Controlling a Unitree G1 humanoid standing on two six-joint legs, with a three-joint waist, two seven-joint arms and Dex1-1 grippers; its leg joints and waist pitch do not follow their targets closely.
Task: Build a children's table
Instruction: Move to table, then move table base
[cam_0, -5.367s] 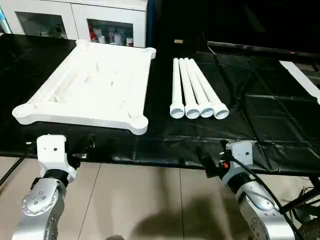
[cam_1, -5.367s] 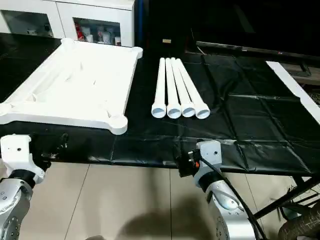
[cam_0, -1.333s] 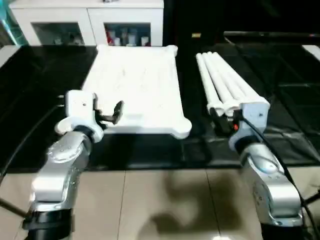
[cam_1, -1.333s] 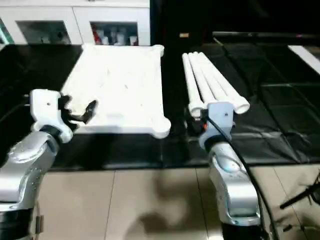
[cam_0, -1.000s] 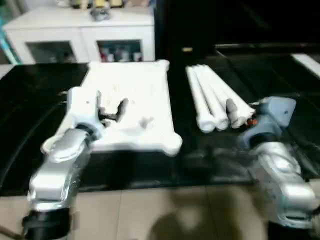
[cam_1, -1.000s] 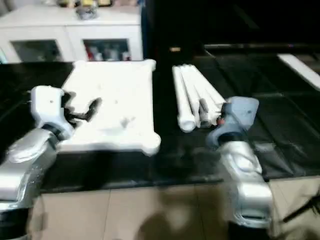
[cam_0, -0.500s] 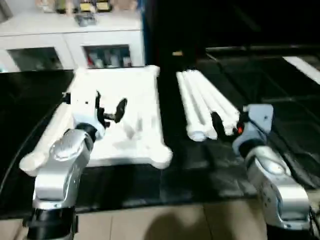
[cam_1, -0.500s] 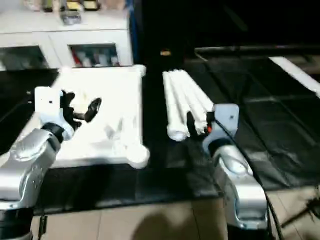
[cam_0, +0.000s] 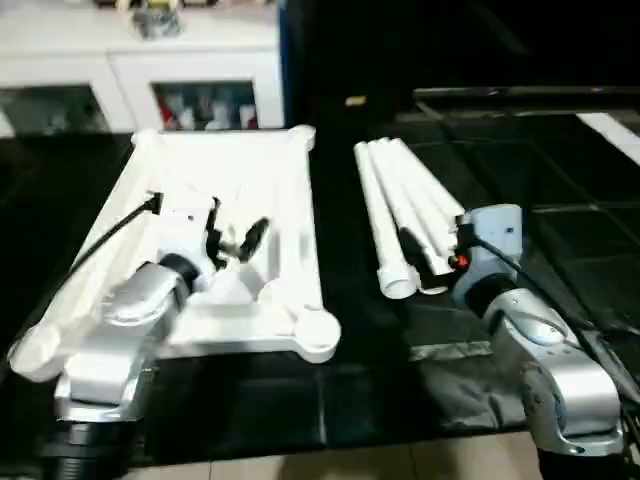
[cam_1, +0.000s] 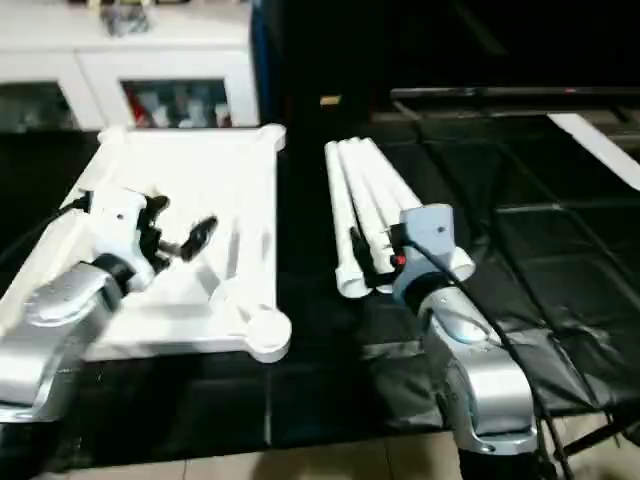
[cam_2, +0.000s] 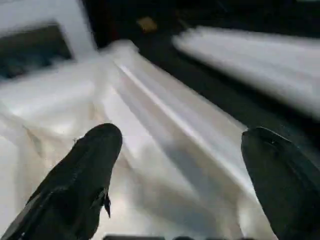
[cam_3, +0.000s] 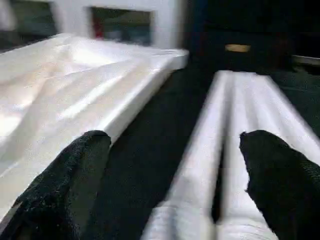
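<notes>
The children's table lies in parts on a black-covered surface. Its white top (cam_0: 270, 170) rests at the left, ribbed underside up, with rounded corner lobes. Several white round legs (cam_0: 400, 205) lie side by side to its right. My left gripper (cam_0: 235, 238) hovers open over the top's near half with nothing between its fingers (cam_2: 85, 170). My right gripper (cam_1: 365, 250) stands open just above the legs' near ends (cam_3: 235, 130), its fingers (cam_3: 282, 170) spread either side and empty.
A white cabinet with glass doors (cam_0: 150, 70) stands behind the table top. The black sheet (cam_0: 560, 200) stretches off to the right, where a white strip (cam_0: 615, 130) lies at the edge. The near edge of the work surface runs below my forearms.
The camera has tilted and shifted. My left gripper has reached further over the table top. My right gripper has moved in over the near ends of the legs. Both stay open.
</notes>
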